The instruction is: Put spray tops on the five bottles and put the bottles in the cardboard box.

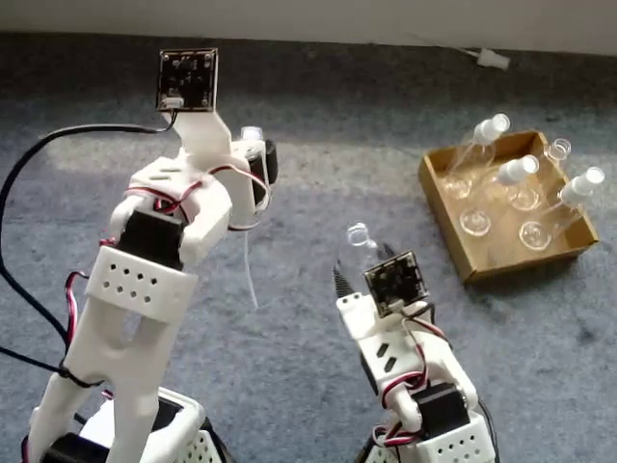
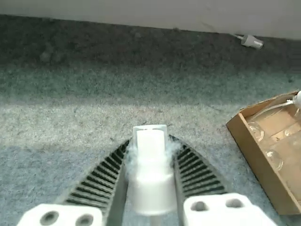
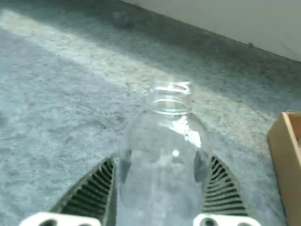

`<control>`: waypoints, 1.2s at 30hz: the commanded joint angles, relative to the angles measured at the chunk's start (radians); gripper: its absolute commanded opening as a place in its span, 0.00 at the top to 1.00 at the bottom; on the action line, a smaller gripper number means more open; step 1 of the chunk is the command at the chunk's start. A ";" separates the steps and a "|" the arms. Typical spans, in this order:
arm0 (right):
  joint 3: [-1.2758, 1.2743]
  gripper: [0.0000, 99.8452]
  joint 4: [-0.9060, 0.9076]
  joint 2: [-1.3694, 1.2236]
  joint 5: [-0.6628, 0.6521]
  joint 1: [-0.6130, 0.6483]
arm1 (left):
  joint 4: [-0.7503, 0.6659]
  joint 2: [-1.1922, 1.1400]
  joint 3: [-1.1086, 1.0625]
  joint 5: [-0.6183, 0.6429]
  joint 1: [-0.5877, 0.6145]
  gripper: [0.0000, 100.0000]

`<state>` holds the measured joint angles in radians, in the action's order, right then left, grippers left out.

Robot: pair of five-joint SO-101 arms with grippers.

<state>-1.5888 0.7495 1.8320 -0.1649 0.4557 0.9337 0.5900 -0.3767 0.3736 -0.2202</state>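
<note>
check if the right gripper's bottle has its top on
Off: the bottle has a bare, open neck; the left gripper holds the spray top.

Two white arms are seen from above, side by side. The left arm [image 1: 140, 280] is raised and stretched forward, with its wrist camera [image 1: 188, 79] carried just behind the claw. The left claw [image 2: 150, 141] is closed on a white spray top [image 2: 150, 183], which is pinched between the two ribbed fingers [image 2: 101, 179] and reaches just past their tips. The right arm [image 1: 405, 357] is held lower and folded shorter. The right claw [image 3: 160, 162] is closed around a clear bottle [image 3: 162, 136], whose open neck is pointed out beyond the fingertips. The two claws are kept apart.
</note>
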 commanded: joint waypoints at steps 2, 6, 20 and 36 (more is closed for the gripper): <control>0.007 0.87 -0.035 0.007 0.003 0.134 | -0.305 0.174 -0.162 0.002 -0.030 0.99; -0.010 0.87 -0.189 0.005 0.003 0.170 | -0.512 0.300 -0.295 0.002 -0.094 0.99; -0.248 0.87 -0.410 0.007 0.009 0.168 | -0.812 0.489 -0.401 0.002 -0.114 0.99; -0.248 0.87 -0.320 0.007 0.009 0.166 | -0.994 0.473 -0.371 -0.322 -0.369 0.99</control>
<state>-1.6701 0.4273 1.8305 -0.1649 0.6153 0.0253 1.0564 -0.7833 0.1435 -0.5792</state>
